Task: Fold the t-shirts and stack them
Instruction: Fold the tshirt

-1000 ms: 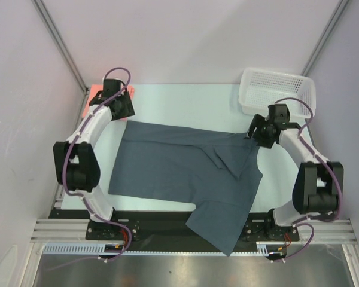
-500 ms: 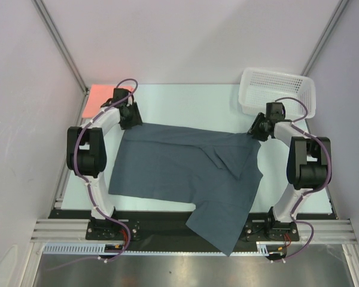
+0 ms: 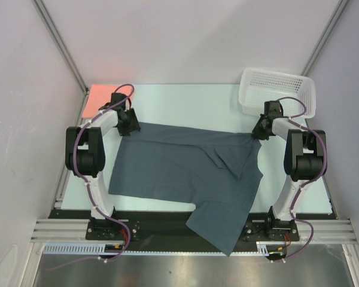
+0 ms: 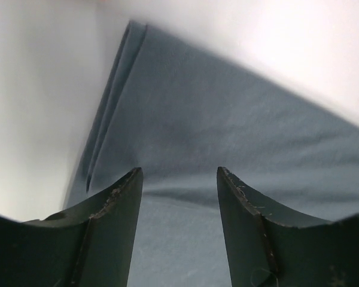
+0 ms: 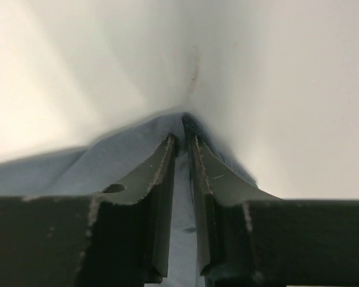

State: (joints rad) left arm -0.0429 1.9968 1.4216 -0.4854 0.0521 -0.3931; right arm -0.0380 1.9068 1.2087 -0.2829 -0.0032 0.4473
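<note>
Top external: right gripper (image 3: 255, 134) pinches slate shirt (image 3: 179, 173) beside basket (image 3: 281, 89); left gripper (image 3: 133, 125) spread, salmon shirt (image 3: 99, 95) behind.

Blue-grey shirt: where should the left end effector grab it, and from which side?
The far-left corner, from above. The blue-grey shirt lies flat, its edge doubled there, and the open left end effector straddles it; the right end effector pinches the far-right corner.

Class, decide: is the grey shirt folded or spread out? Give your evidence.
Spread out: the grey shirt lies open across the table, only one flap turned over.
</note>
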